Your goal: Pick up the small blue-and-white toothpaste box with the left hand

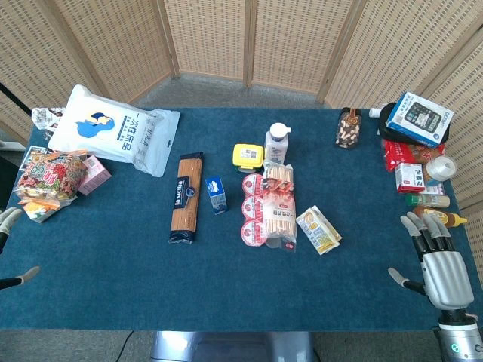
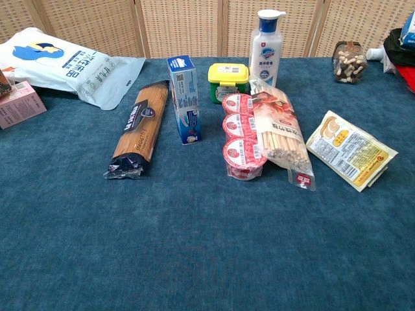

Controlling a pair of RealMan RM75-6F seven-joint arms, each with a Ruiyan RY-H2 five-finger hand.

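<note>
Blue-and-white toothpaste box (image 1: pixel 216 194) stands untouched, well apart to the right of the left hand (image 1: pixel 10 249). Left hand empty, fingers spread at table edge; reach, grasp and lift all remain.

Toothpaste box (image 1: pixel 216 194) between spaghetti pack (image 1: pixel 186 197) and cup stack (image 1: pixel 253 210); left hand (image 1: pixel 9 226) far off, fingers apart.

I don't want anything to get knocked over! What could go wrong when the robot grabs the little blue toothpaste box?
1. The toothpaste box stands close beside the spaghetti pack; the left hand reaching in could nudge the pasta.
2. The box is narrow, so the fingers might slip off it or push it toward the stacked red-lidded cups.
3. The left hand sits at the table's far left edge, a long reach.
</note>
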